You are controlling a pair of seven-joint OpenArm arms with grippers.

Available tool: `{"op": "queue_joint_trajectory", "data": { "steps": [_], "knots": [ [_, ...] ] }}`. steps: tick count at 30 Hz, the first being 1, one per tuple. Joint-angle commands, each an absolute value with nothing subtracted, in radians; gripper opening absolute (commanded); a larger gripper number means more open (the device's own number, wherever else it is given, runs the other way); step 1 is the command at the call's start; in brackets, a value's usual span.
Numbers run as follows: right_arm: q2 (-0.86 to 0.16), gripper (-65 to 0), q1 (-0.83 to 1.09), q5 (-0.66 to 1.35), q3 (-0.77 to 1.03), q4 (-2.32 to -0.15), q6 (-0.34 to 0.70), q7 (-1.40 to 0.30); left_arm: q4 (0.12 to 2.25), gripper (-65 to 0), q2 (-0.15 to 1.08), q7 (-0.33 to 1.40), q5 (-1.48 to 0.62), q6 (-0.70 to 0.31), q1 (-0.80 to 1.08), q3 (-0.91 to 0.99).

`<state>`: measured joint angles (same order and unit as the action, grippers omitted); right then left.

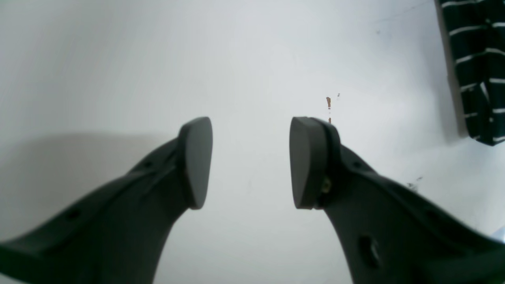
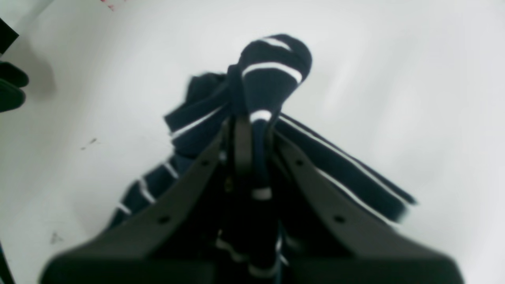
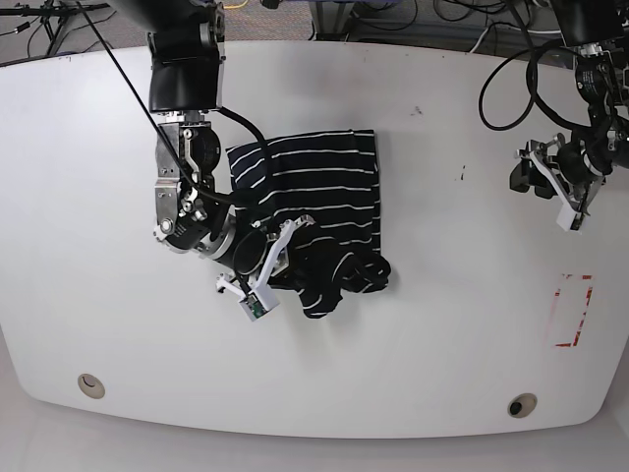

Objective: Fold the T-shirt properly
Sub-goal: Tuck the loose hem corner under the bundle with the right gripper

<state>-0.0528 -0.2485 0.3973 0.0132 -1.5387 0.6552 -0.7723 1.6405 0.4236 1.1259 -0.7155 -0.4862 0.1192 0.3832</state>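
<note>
The T-shirt (image 3: 329, 182), black with thin white stripes, lies partly folded on the white table (image 3: 442, 295), its lower end bunched up. My right gripper (image 3: 293, 236) sits at the shirt's lower left edge. In the right wrist view this gripper (image 2: 252, 126) is shut on a fold of the T-shirt (image 2: 272, 75), and the cloth bulges out beyond the fingertips. My left gripper (image 3: 523, 177) hangs far to the right, away from the shirt. In the left wrist view it (image 1: 250, 161) is open over bare table, with only an edge of the T-shirt (image 1: 477, 71) at the top right.
A red outlined mark (image 3: 573, 313) is on the table at the right. Two round holes (image 3: 90, 385) (image 3: 521, 405) sit near the front edge. Cables run along the back edge (image 3: 413, 15). A small brown spot (image 1: 328, 103) lies ahead of the left fingers.
</note>
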Motion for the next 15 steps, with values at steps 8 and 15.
{"op": "queue_joint_trajectory", "data": {
  "steps": [8,15],
  "knots": [
    [-0.094,-64.7,-0.272,0.407,0.03,-1.573,0.659,-0.762,1.656,-35.1,0.443,1.109,-0.727,-0.486,0.11,0.3],
    [-0.085,-48.2,-0.294,0.401,0.116,-1.492,0.661,-0.756,1.659,-35.1,0.441,1.109,-0.733,-0.486,0.108,0.248]
  ]
}}
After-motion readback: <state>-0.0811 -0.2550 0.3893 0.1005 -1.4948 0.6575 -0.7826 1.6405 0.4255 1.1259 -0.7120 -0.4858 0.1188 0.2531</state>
